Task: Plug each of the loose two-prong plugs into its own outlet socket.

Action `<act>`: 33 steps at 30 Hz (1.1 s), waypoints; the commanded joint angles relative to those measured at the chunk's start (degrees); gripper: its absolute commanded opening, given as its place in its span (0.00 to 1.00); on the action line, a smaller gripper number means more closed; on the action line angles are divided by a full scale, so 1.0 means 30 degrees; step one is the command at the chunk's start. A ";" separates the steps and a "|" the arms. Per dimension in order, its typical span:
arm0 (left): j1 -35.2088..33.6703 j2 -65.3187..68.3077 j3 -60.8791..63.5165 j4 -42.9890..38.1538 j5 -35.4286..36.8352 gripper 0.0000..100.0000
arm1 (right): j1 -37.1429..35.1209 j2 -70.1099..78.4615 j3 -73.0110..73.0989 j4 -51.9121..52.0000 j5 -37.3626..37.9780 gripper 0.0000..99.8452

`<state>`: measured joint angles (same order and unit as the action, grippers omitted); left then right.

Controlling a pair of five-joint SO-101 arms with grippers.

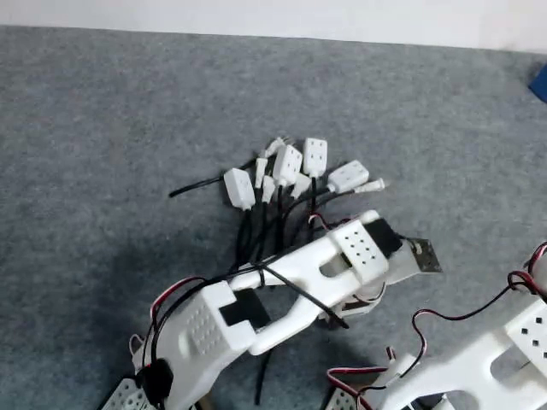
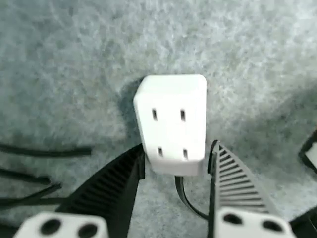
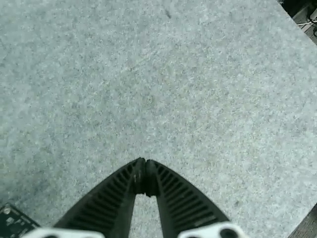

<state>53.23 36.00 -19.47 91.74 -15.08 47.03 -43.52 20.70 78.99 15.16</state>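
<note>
Left hand (image 2: pixel 177 153): low over the grey counter (image 2: pixel 257 59). Its two black ribbed fingers (image 2: pixel 119 188) are spread to the width of a white outlet socket (image 2: pixel 171 119) and straddle it at the cord end, not yet closed on it.
Outlet socket: lies flat on the counter with its slotted face up, showing four slots in two pairs. A black cord (image 2: pixel 185 198) leaves it between the fingers.
Left arm (image 1: pixel 282 282): in the high view it stretches slantwise from the near edge toward the middle, with its wrist just short of the bundle.
Bundle (image 1: pixel 291 166): more white sockets and loose two-prong plugs bunched together mid-counter, their black cords trailing under the left arm.
Right hand (image 3: pixel 145 181): fingertips together, tilted down over bare counter.
Right arm (image 1: pixel 479 359): at the near right corner, well apart from the bundle.
</note>
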 commanded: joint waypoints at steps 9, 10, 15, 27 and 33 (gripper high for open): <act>-0.0220 0.1187 -0.0015 0.0147 -0.1436 0.02 | -0.0103 -0.0220 -0.0718 -0.0015 -0.0176 0.01; -0.0337 0.1275 -0.0015 0.0674 -0.1846 0.01 | -0.0132 -0.0220 -0.0689 -0.0015 -0.0147 0.01; -0.1919 0.1128 0.0777 0.1670 -0.4103 0.00 | -0.0220 -0.0220 -0.0073 -0.0044 -0.0088 0.01; -0.5612 0.1128 0.0952 0.2725 -0.7385 0.00 | -0.3092 -0.0190 0.1187 0.0015 -0.0176 0.01; -0.5084 0.1275 0.0952 0.2725 -0.7414 0.00 | -0.3853 -0.0190 0.1187 0.0132 -0.0176 0.01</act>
<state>38.46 40.04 -16.48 98.77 -36.44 36.66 -43.52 24.57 78.99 15.16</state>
